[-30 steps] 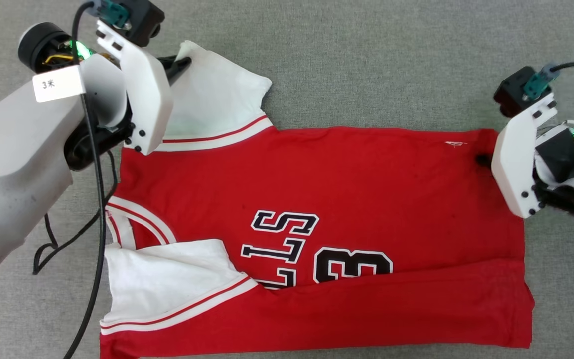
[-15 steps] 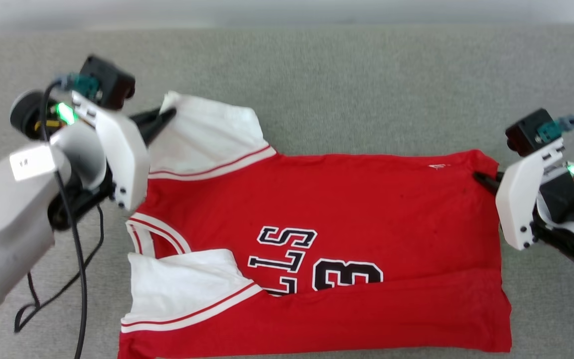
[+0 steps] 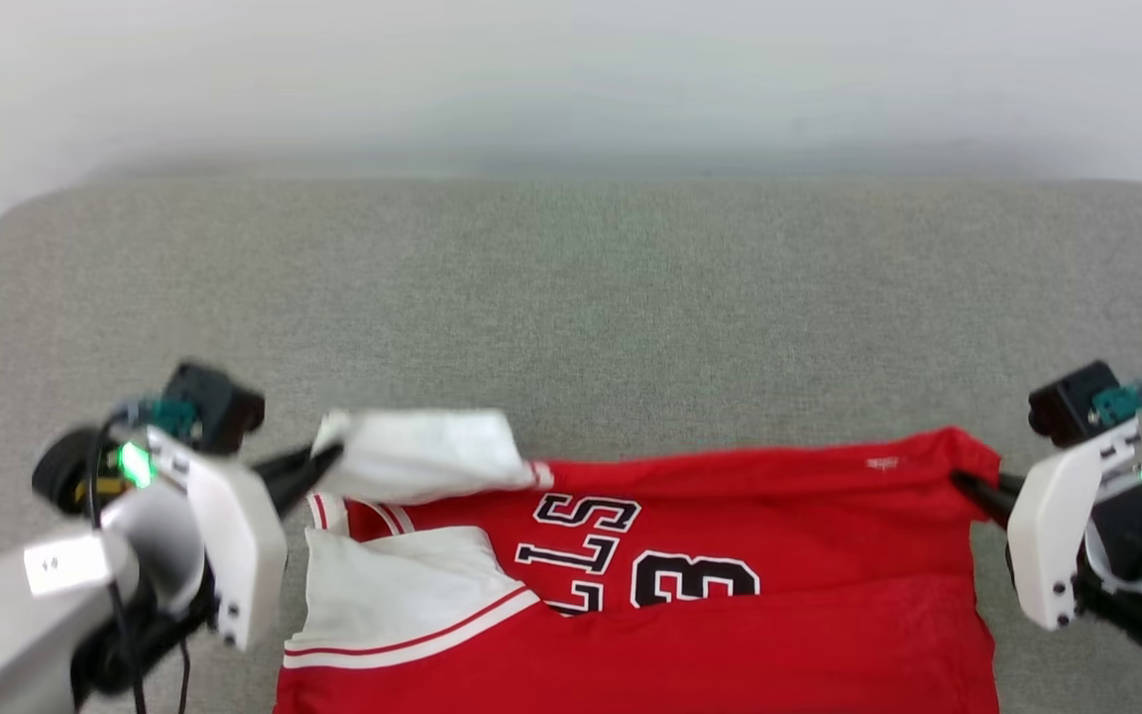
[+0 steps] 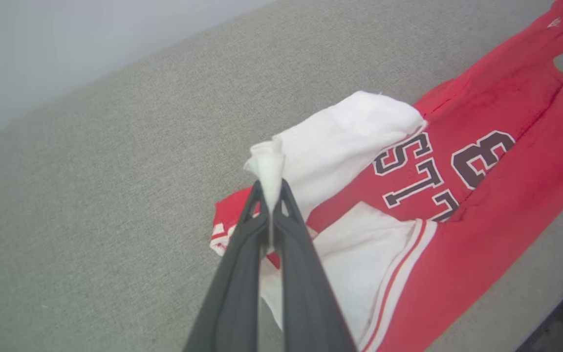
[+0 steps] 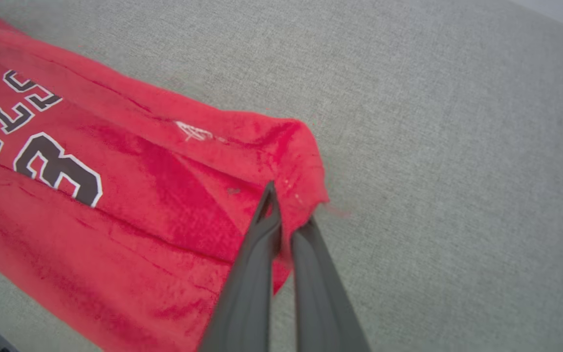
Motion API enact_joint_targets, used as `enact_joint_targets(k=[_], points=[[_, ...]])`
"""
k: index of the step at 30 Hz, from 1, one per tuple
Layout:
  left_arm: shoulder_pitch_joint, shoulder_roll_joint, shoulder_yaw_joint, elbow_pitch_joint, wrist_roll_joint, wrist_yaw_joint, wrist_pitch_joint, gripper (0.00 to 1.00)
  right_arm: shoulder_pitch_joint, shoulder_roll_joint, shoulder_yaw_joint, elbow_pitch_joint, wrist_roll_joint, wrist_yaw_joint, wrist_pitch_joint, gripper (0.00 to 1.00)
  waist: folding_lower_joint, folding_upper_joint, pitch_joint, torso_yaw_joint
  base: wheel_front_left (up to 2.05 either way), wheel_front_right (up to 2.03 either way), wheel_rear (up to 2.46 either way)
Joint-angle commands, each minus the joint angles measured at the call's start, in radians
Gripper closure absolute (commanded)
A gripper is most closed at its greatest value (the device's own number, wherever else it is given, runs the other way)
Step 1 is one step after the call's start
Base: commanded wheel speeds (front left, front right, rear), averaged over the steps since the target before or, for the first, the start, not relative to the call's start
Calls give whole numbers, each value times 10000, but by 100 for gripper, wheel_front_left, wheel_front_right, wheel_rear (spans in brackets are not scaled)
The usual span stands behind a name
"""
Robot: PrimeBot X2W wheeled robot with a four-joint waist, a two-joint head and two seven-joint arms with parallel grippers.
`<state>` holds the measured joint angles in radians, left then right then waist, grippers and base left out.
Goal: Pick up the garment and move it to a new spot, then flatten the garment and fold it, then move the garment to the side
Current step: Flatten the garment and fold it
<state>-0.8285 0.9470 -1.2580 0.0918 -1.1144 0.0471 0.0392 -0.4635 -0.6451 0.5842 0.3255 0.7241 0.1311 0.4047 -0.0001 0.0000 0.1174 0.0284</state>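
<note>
Holding one red shirt [image 3: 730, 635], two pincers clenched, left pincer [image 3: 331, 456] on one white sleeve [image 3: 422, 456], right pincer [image 3: 960, 481] on hem corner [image 3: 963, 451].

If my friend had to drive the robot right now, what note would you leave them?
Left gripper: shut on the garment at its far white sleeve, held up.
Right gripper: shut on the far hem corner.
Garment: spread on the grey surface, near edge already folded over the lettering.
Left to do: probably bring the held edge over, finish folding, then move it aside.
</note>
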Motion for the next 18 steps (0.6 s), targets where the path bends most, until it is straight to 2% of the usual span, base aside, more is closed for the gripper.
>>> enact_joint_targets(k=[1,9,13,18], points=[[403,151,-44,-216,-81,158,-90,100,324,-42,-84,-96,93,-8,-60,100,1,0,-163,24,0,0,0],[2195,633,-126,-1035,-623,773,-509,100,1782,-91,-589,-614,259,-10,-78,100,1,0,-263,69,0,0,0],[2798,517,-154,-849,-700,868,-569,100,2352,-21,-877,-866,271,-10,-29,100,1,0,-140,76,0,0,0],[3183,145,-158,-204,-881,692,-747,100,2882,141,-1072,-930,88,-10,156,100,1,0,93,83,0,0,0]])
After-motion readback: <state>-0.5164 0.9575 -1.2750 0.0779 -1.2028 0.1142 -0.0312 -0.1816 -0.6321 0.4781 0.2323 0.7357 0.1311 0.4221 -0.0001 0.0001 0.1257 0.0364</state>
